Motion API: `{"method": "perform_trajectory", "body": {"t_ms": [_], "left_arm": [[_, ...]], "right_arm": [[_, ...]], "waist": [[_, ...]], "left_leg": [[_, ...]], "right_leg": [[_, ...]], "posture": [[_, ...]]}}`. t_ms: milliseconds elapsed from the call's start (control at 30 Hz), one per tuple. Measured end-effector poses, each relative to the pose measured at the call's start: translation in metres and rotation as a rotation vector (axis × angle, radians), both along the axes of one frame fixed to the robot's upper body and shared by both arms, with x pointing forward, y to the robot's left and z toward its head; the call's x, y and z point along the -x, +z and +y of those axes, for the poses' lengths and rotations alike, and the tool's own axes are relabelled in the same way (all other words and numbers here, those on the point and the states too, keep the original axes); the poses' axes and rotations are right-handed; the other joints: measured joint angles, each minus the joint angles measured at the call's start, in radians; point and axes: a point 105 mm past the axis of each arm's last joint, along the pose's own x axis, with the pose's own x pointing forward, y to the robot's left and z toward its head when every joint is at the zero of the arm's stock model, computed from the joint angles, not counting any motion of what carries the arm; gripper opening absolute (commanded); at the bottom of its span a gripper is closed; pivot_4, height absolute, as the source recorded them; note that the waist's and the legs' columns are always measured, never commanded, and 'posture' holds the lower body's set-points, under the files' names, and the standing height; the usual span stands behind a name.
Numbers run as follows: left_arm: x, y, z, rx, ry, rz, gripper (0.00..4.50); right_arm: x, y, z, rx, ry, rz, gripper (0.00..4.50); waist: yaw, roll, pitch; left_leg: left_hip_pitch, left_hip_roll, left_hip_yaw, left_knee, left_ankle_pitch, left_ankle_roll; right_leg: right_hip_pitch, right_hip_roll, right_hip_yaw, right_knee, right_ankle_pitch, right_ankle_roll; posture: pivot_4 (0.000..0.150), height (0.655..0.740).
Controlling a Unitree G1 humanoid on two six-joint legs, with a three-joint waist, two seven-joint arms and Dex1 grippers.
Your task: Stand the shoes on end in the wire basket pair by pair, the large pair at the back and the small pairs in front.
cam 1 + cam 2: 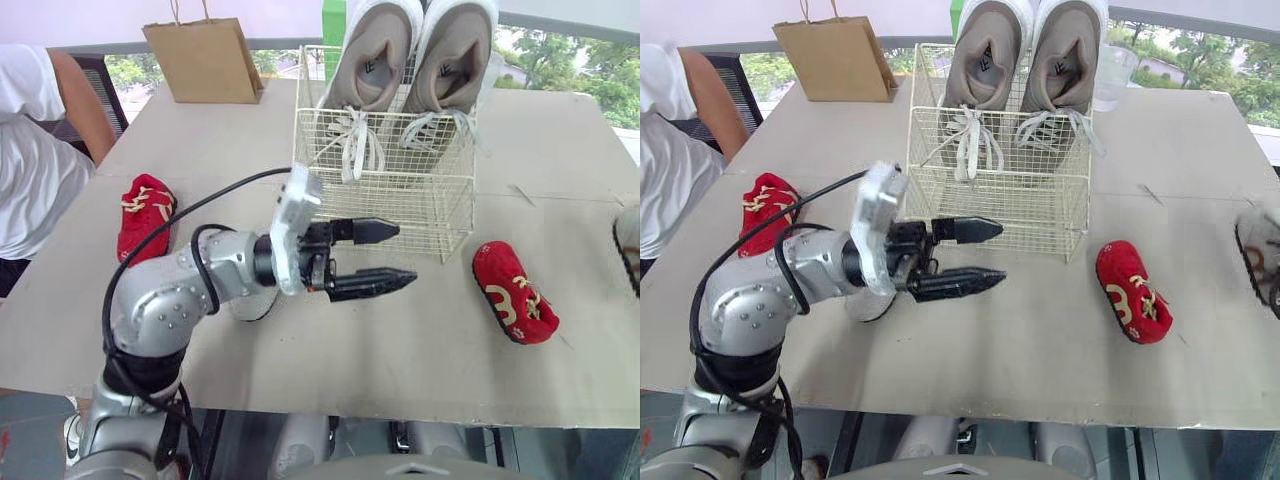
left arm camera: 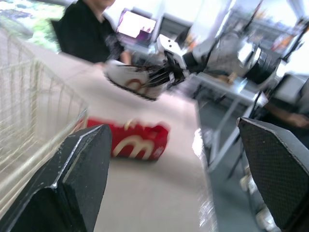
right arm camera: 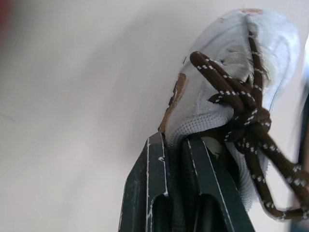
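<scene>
Over tabletop (image 3: 72, 96), right end effector (image 3: 177, 141) pinches white shoe (image 3: 227, 72).

A pale table (image 1: 400, 370) stands before windows (image 1: 535, 45) showing green trees (image 1: 600, 85).

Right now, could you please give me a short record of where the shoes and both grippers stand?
basket: wire basket holds the large grey pair on end at the back
left red shoe: on the table, outside the basket
right red shoe: on the table, outside the basket
left gripper: open, empty, in front of the basket
right gripper: shut on the white shoe with brown laces
</scene>
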Motion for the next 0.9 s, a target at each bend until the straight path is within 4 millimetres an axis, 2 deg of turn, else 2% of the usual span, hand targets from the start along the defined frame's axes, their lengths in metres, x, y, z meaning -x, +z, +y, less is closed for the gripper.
{"method": "perform_trajectory", "body": {"t_ms": [100, 133, 233, 300, 367, 467, 600, 633, 800, 900], "left_arm": [[-0.008, 0.020, 0.004, 0.049, -0.022, 0.038, 4.50], [-0.016, 0.029, 0.007, 0.074, -0.012, 0.062, 4.50], [-0.038, 0.053, 0.020, 0.141, 0.049, 0.097, 4.50], [-0.048, 0.063, 0.027, 0.170, 0.068, 0.128, 4.50], [-0.054, 0.069, 0.034, 0.181, 0.079, 0.160, 4.50], [-0.065, 0.080, 0.047, 0.143, 0.089, 0.233, 4.50], [-0.065, 0.093, 0.056, 0.047, 0.076, 0.284, 4.50], [-0.063, 0.090, 0.055, -0.015, 0.060, 0.321, 4.50], [-0.054, 0.070, 0.040, -0.222, -0.022, 0.430, 4.50], [-0.048, 0.069, 0.032, -0.274, -0.081, 0.463, 4.50]], "right_arm": [[0.007, 0.039, 0.053, 0.082, 0.296, -0.065, 0.08], [0.010, 0.051, 0.071, 0.112, 0.402, -0.070, 0.08], [0.022, 0.084, 0.115, 0.171, 0.644, -0.125, 0.08], [0.029, 0.100, 0.134, 0.207, 0.755, -0.153, 0.08], [0.033, 0.106, 0.147, 0.251, 0.838, -0.149, 0.08], [0.029, 0.100, 0.171, 0.347, 1.013, -0.125, 0.08], [0.023, 0.107, 0.202, 0.498, 1.219, -0.268, 0.08], [0.016, 0.112, 0.214, 0.545, 1.286, -0.334, 0.08], [-0.007, 0.112, 0.247, 0.671, 1.451, -0.403, 0.08], [-0.012, 0.115, 0.258, 0.732, 1.495, -0.452, 0.08]], "waist": [[-0.008, 0.000, 0.000], [-0.009, 0.000, 0.000], [-0.009, -0.001, 0.001], [-0.009, -0.001, 0.001], [-0.009, -0.002, 0.002], [-0.012, -0.003, 0.005], [-0.020, -0.004, 0.005], [-0.025, -0.004, 0.006], [-0.017, -0.003, 0.007], [-0.012, -0.003, 0.007]], "left_leg": [[0.000, 0.000, -0.001, 0.000, 0.000, 0.000], [0.000, 0.000, 0.000, 0.000, 0.000, 0.000], [0.000, 0.000, -0.001, 0.000, 0.000, 0.000], [-0.001, 0.000, -0.001, 0.001, 0.000, 0.000], [-0.001, 0.000, -0.001, 0.000, 0.000, 0.000], [-0.003, -0.001, -0.001, 0.000, 0.000, 0.000], [-0.001, -0.002, 0.000, 0.000, 0.001, -0.002], [-0.001, -0.002, 0.001, 0.000, 0.003, -0.005], [-0.004, -0.002, 0.000, 0.000, 0.003, -0.005], [-0.019, -0.002, -0.004, 0.004, 0.003, -0.006]], "right_leg": [[0.001, 0.000, -0.001, 0.000, 0.000, 0.000], [0.001, 0.000, -0.002, 0.000, 0.000, 0.000], [0.001, -0.001, -0.003, 0.000, 0.001, 0.000], [0.000, -0.002, -0.003, 0.000, 0.000, 0.000], [0.000, -0.003, -0.002, -0.001, 0.000, 0.000], [-0.002, -0.005, -0.003, -0.001, 0.000, 0.000], [-0.002, -0.004, -0.004, -0.001, 0.000, 0.000], [-0.002, -0.004, -0.003, -0.001, 0.000, 0.000], [-0.006, -0.003, -0.004, 0.001, 0.000, 0.000], [-0.017, -0.004, -0.004, 0.002, 0.001, 0.000]], "posture": [[0.150, 0.7400], [0.150, 0.7400], [0.150, 0.7400], [0.150, 0.7400], [0.150, 0.7400], [0.150, 0.7400], [0.150, 0.7400], [0.150, 0.7400], [0.150, 0.7400], [0.150, 0.7400]]}}
